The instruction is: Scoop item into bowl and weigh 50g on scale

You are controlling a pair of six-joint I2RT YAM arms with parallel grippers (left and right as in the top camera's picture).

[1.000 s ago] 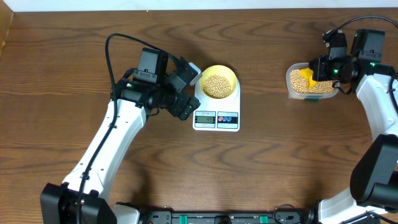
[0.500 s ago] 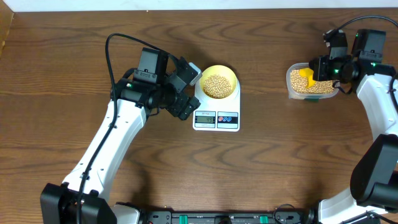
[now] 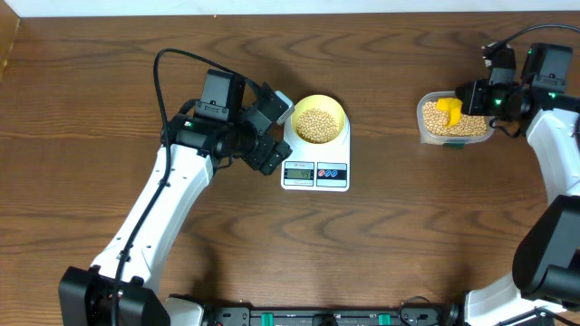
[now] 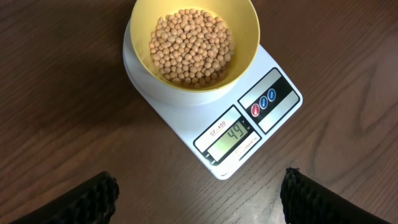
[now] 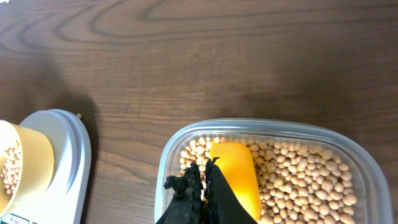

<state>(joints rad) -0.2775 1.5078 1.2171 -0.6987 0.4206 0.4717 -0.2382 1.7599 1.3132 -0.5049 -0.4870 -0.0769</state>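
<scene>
Though pea-small, matte tan beans (image 4: 191,46) in smooth round yellow bowl (image 4: 244,30)

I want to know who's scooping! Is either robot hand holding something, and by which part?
The right hand seems shut on the yellow scoop, at its near end; the exact spot is hidden. The left hand is open and empty.

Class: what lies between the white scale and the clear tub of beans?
Only bare wooden table, as the overhead view shows, between the scale and the tub.
</scene>
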